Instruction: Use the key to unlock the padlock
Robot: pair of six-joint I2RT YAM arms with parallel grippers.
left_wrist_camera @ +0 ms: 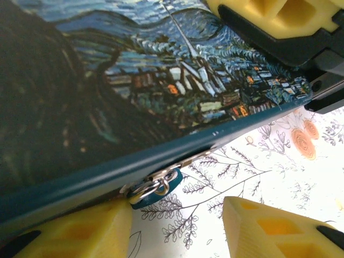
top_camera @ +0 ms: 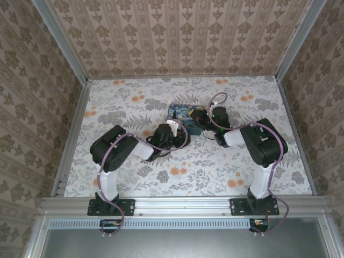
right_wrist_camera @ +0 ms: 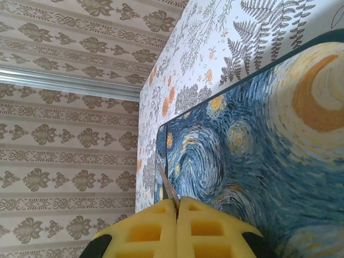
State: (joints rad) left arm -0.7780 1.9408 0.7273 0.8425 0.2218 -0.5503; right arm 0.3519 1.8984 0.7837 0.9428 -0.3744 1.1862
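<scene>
Hanging at the box [left_wrist_camera: 161, 80] edge, we list one small dark padlock [left_wrist_camera: 156, 189], over the table [left_wrist_camera: 279, 177], our left fingers [left_wrist_camera: 80, 231] parted either side, our right fingers [right_wrist_camera: 204, 231] pinched on a thin key [right_wrist_camera: 167, 188].

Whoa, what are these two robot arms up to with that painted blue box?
Both arms are working at a starry-night box on the table, trying to open the tiny padlock that hangs from the box's edge. The right claw is shut on a thin metal blade, apparently the key, held close to the box. The left claw is open, and the padlock sits in the gap between its fingers, unclamped. The key is not yet at the lock.
</scene>
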